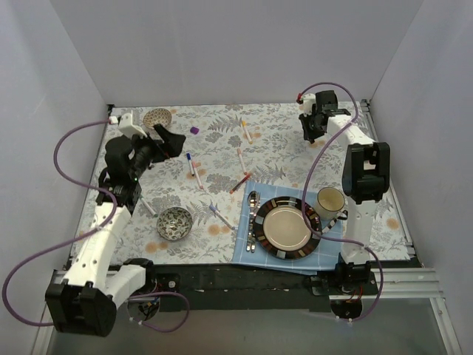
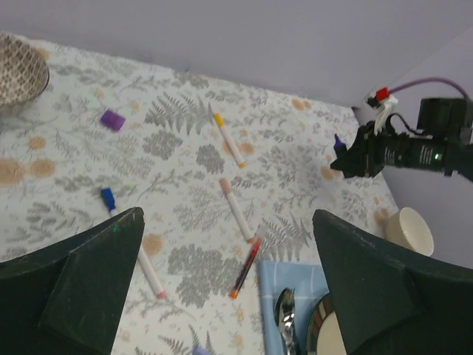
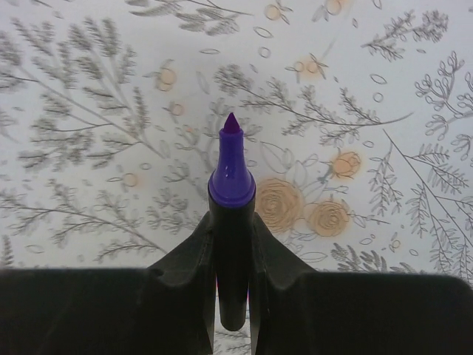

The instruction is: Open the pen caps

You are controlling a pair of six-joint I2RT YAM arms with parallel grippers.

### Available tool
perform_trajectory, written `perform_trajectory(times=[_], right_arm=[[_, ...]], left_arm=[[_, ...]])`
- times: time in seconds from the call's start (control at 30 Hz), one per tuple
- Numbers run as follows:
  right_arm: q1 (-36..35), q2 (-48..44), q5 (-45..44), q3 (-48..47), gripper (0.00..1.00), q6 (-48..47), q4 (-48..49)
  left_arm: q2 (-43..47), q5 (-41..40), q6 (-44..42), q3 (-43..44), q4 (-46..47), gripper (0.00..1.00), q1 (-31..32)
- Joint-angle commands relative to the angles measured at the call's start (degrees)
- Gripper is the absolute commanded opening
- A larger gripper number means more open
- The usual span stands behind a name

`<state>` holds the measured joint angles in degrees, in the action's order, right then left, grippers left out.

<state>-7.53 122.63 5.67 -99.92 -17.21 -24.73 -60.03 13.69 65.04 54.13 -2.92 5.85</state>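
Our right hand (image 3: pixel 232 222) is clamped on the short, thick dark purple marker (image 3: pixel 231 174), held up off the table at the far right corner. In the right wrist view the marker's pointed tip is bare and sticks out past the fingers, above the white fern-patterned table (image 3: pixel 89 89). Our left hand (image 1: pixel 170 140) hangs over the far left part of the table with its fingers (image 2: pixel 81 288) spread wide and nothing between them.

A small purple plastic cap (image 2: pixel 112 119) lies loose on the table, near the patterned ceramic bowl (image 2: pixel 15 74) at the far left corner and well apart from the marker. The thin pens lie in the middle. The white pen with a yellow end (image 2: pixel 228 140) is farthest back and the white pen with a pale pink end (image 2: pixel 236 209) is nearer. The red pen (image 2: pixel 245 268) lies just beside a corner of the blue checked cloth (image 1: pixel 244 251). The white pen with a blue end (image 2: pixel 109 198) lies to the left, its barrel partly hidden behind our left finger. Another white pen (image 1: pixel 222 217) lies between a second patterned bowl (image 1: pixel 175 222) and the cloth. We cannot tell at this size whether those ends are capped.

On the cloth sit a dark-rimmed plate (image 1: pixel 287 201) and a metal spoon (image 1: pixel 253 201), with a cream cup (image 1: pixel 330 200) just beside the plate.
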Motion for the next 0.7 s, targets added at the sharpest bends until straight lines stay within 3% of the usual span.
perform_trajectory(times=[0.0, 0.1, 0.3, 0.43, 0.67], right_arm=[[2.69, 4.88, -3.03, -7.91, 0.15, -2.65, -6.56], [4.01, 7.7, -2.51, -11.96, 0.17, -3.0, -8.4], [5.86, 12.54, -0.58, -18.28, 0.26, -2.21, -11.3], [6.12, 13.78, -0.4, -18.56, 0.41, -2.21, -11.48], [6.91, 12.91, 1.18, -18.21, 0.45, -1.86, -10.96]], left_arm=[[8.95, -2.7, -3.86, -10.52, -2.09, 0.98, 0.04], [13.0, -4.55, -5.09, -15.45, -2.44, 0.98, 0.13], [13.36, -4.82, -6.15, -15.28, -3.32, 0.98, 0.13], [13.54, -5.08, -6.32, -15.37, -3.5, 0.98, 0.13], [12.66, -4.82, -6.06, -15.63, -3.85, 0.98, 0.22]])
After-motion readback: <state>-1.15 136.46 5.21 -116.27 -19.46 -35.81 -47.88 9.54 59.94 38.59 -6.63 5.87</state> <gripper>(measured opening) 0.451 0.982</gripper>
